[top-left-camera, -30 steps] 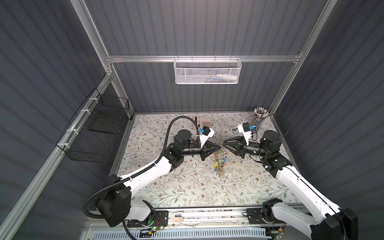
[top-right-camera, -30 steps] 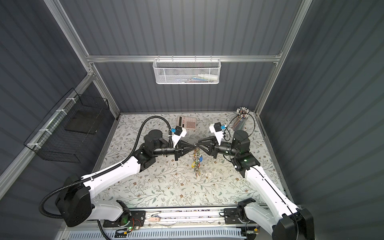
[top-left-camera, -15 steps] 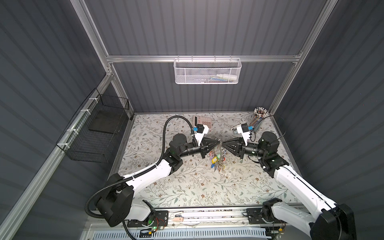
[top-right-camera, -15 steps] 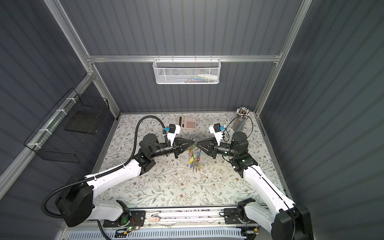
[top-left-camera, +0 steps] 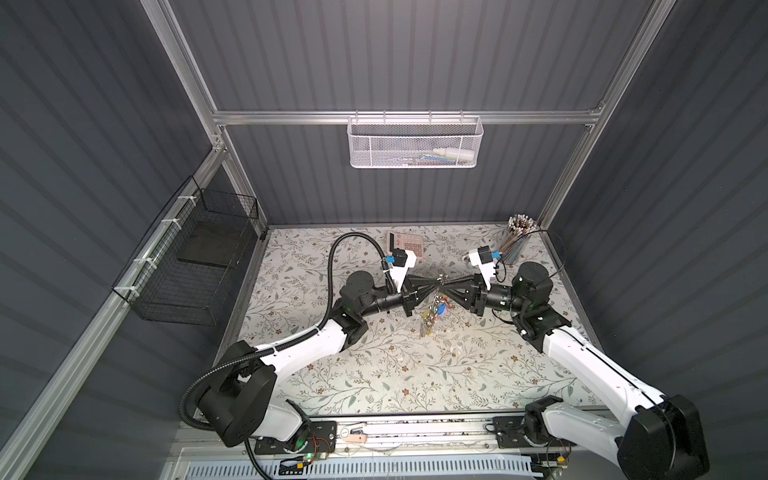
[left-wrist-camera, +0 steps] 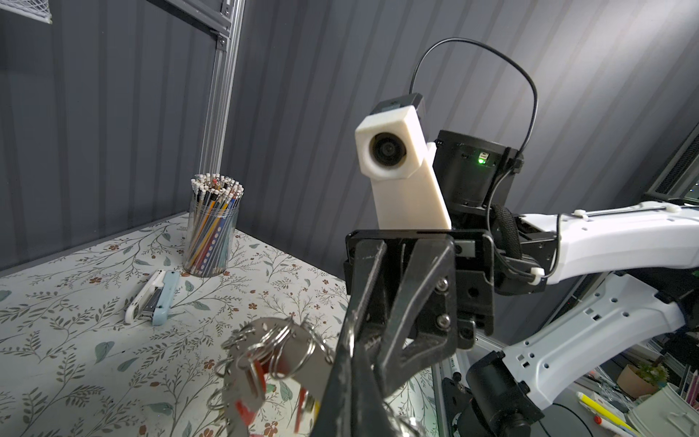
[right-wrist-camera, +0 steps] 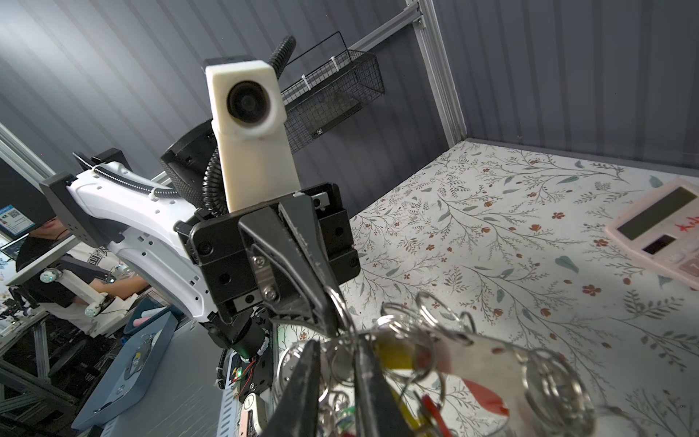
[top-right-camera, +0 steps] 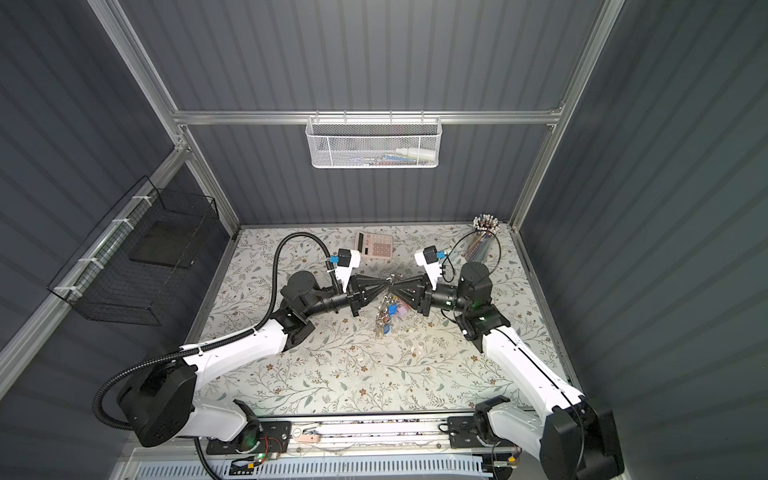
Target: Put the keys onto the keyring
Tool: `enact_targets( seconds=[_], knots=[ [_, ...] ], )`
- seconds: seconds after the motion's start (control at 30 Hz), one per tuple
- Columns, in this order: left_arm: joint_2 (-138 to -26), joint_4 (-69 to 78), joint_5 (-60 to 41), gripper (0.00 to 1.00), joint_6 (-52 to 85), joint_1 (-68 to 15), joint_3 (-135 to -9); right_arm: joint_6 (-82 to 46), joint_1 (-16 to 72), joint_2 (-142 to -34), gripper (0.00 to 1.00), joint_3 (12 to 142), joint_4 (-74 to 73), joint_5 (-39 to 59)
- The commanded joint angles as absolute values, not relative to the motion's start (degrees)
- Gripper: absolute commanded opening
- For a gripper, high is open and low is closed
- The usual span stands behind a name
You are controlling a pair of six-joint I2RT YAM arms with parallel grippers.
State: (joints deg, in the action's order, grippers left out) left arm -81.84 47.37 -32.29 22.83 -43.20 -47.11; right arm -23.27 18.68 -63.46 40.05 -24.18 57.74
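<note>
The keyring (left-wrist-camera: 287, 355), a flat silver ring hung with small split rings, is held up over the middle of the table (top-left-camera: 374, 365). My left gripper (top-left-camera: 435, 286) is shut on its edge. The keys (top-left-camera: 434, 311) with red, blue and green tags dangle below it in both top views (top-right-camera: 386, 311). My right gripper (right-wrist-camera: 338, 355) meets the left one tip to tip. Its jaws stand narrowly open around a small split ring. A yellow tag (right-wrist-camera: 395, 355) hangs right beside its fingers. I cannot tell whether the fingers press the ring.
A pink calculator (top-left-camera: 405, 243) lies at the back of the table. A cup of pencils (top-left-camera: 517, 232) stands in the back right corner, with a stapler (left-wrist-camera: 155, 299) lying near it. A white mesh basket (top-left-camera: 415, 143) hangs on the back wall, a black wire basket (top-left-camera: 199, 257) on the left wall.
The two grippers have stayed tip to tip, the left rising slightly, carrying the keyring. The right jaws have narrowed around a small ring. The left has stayed shut.
</note>
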Motion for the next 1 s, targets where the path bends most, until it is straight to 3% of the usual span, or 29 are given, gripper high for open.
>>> enact_targets(
  seconds=[0.0, 0.5, 0.97],
  knots=[
    [-82.35, 54.16, -32.00, 0.00, 23.98, -43.77, -47.63, -24.43, 19.25, -63.72, 0.20, 39.23, -27.07, 60.32],
    [-83.49, 60.61, -33.22, 0.00, 27.34, -43.77, -45.71, -33.22, 13.70, -60.87, 0.30, 36.93, -37.18, 61.56],
    [-85.34, 64.25, -35.17, 0.00, 29.60, -43.77, -45.35, -34.36, 15.81, -65.50, 0.25, 39.82, -38.90, 64.00]
  ],
)
